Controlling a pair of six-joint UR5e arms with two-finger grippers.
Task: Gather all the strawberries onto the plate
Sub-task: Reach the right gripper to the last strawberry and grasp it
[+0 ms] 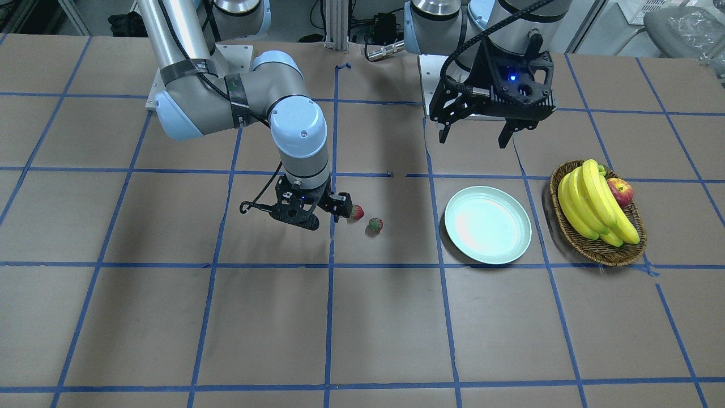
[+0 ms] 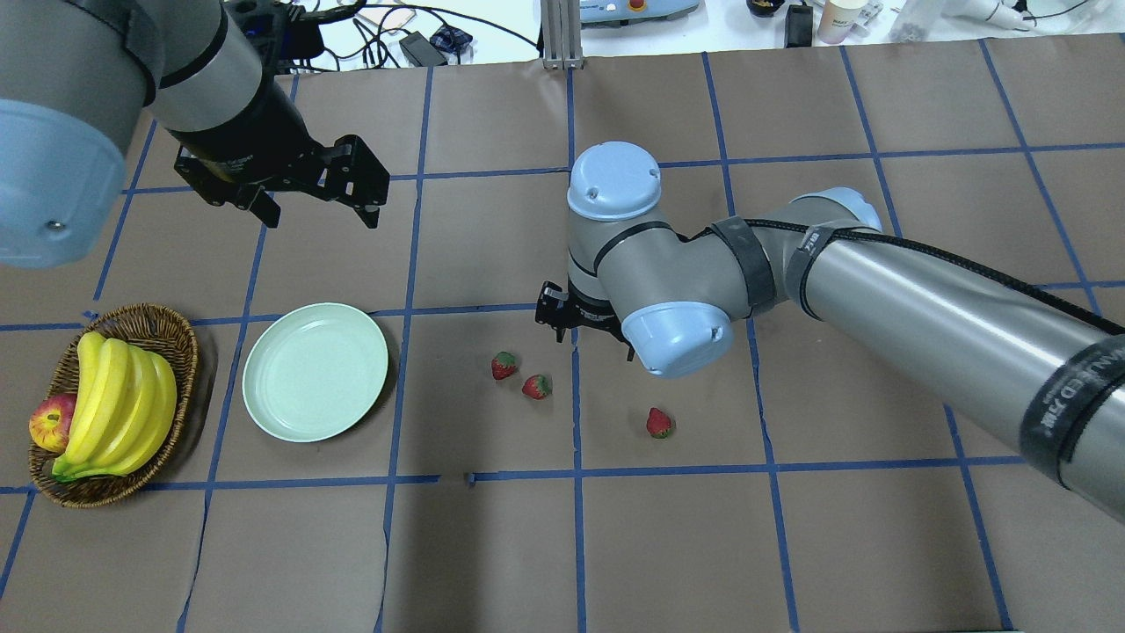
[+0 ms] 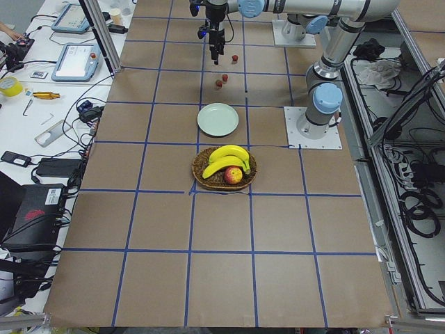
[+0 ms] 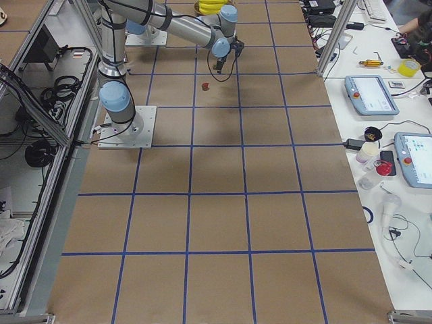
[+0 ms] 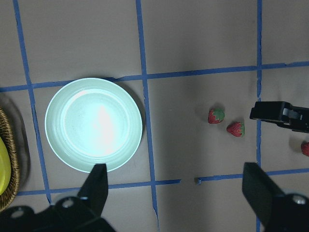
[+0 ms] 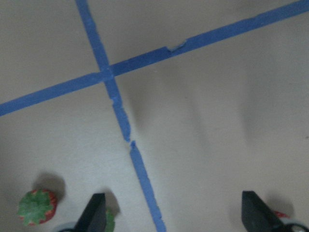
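Three strawberries lie on the table right of the plate in the overhead view: one [image 2: 504, 365], a second [image 2: 536, 386], a third [image 2: 659, 423]. The mint-green plate [image 2: 315, 371] holds nothing. My right gripper [image 2: 595, 345] is open, low over the table just behind the strawberries. In its wrist view its fingers [image 6: 94, 212] straddle bare table, with a strawberry [image 6: 37, 207] at the lower left. My left gripper [image 2: 316, 207] is open and empty, high behind the plate. Its wrist view shows the plate [image 5: 94, 124] and three strawberries [image 5: 216, 115] [image 5: 235, 129].
An oval wicker basket [image 2: 180, 338] with bananas [image 2: 119, 400] and a red apple [image 2: 51, 422] stands left of the plate. Blue tape lines grid the brown table. The right arm's forearm [image 2: 923, 316] stretches across the right half.
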